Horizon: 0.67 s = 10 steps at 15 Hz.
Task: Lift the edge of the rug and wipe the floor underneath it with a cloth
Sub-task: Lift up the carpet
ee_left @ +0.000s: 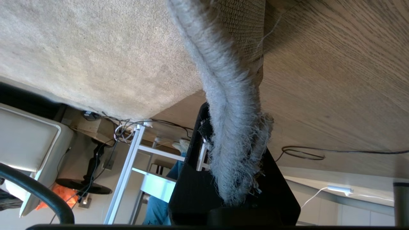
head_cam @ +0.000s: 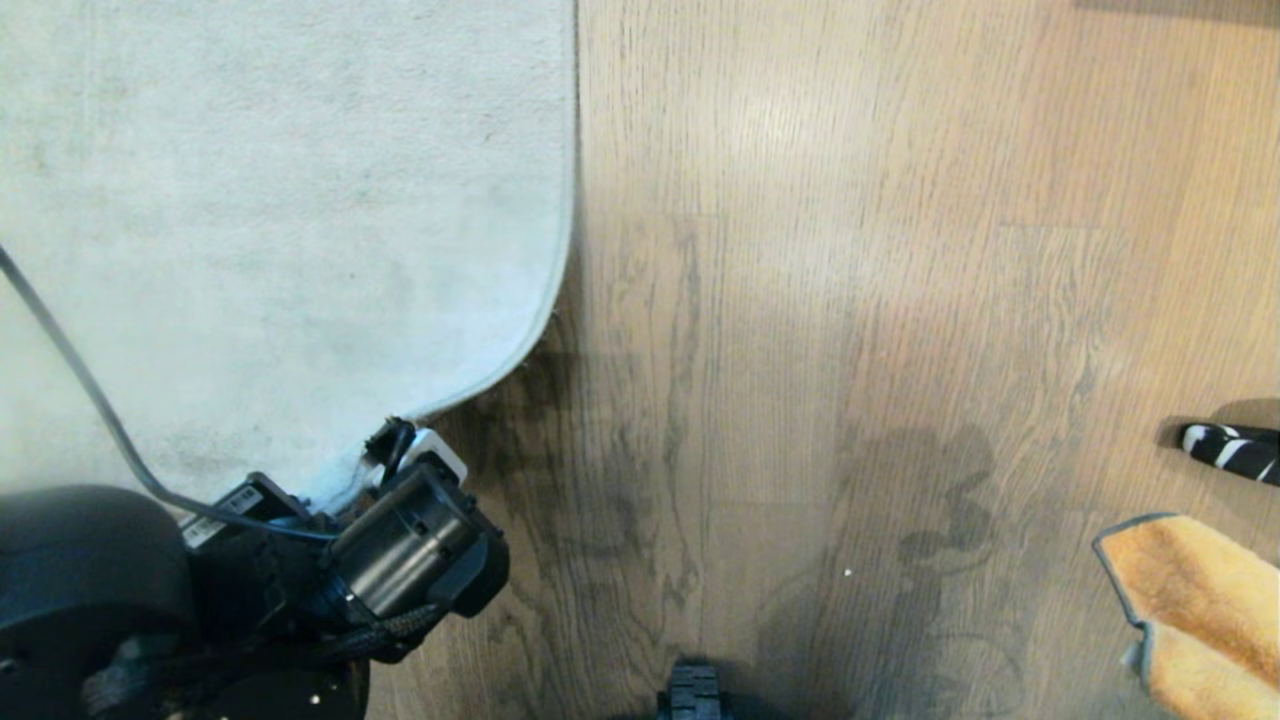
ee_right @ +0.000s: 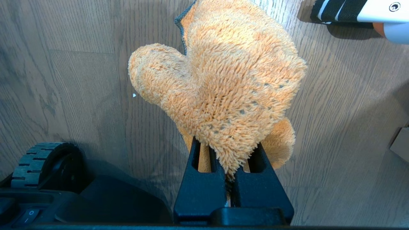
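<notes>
Rug edge pinched, cloth gripped!
Left gripper [ee_left: 235,179] fingers clamp the rug edge [ee_left: 235,127] off the floor [head_cam: 800,300]; right gripper [ee_right: 231,188] fingers squeeze the orange cloth [ee_right: 223,89] above bare planks.

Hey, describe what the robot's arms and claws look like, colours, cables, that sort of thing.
The left arm is chunky glossy black, with a thin grey cable, a braided black hose and white labels. The left claw and right claw are matte black plastic; the right claw's flat wedge-shaped fingers have slots cut through them.
</notes>
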Motion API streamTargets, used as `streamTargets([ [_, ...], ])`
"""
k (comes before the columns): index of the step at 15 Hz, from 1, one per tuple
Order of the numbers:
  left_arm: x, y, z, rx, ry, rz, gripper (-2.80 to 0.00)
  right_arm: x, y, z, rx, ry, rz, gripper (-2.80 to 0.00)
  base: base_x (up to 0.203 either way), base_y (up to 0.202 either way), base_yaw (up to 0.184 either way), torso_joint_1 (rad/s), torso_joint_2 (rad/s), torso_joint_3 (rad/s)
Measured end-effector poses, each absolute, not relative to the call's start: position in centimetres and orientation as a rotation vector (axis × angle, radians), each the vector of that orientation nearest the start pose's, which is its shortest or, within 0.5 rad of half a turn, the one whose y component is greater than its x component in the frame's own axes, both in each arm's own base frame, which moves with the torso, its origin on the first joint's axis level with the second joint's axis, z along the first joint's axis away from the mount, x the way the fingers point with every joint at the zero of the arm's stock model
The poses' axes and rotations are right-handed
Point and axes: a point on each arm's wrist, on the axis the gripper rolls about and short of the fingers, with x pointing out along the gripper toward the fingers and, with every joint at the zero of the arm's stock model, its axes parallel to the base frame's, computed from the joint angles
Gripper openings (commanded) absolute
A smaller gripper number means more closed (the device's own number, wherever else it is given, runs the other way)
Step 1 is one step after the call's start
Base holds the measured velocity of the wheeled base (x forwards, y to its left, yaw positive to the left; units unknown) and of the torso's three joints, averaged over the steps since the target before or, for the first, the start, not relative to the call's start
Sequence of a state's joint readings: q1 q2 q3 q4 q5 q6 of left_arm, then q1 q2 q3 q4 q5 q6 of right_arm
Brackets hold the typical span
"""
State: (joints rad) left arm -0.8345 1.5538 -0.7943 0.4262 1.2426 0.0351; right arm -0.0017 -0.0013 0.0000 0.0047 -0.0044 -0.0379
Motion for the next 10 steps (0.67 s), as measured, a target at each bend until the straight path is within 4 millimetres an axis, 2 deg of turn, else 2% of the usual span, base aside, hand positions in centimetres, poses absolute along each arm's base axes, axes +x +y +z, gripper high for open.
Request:
streamTargets([
  [10, 15.70, -13.26, 15.65, 1.038, 0.622, 0.375, -2.80, -2.29, -0.01, 7.50, -0.037, 0.003, -0.006, -2.80, 0.000, 0.000, 0.000, 0.000, 0.00, 0.000],
])
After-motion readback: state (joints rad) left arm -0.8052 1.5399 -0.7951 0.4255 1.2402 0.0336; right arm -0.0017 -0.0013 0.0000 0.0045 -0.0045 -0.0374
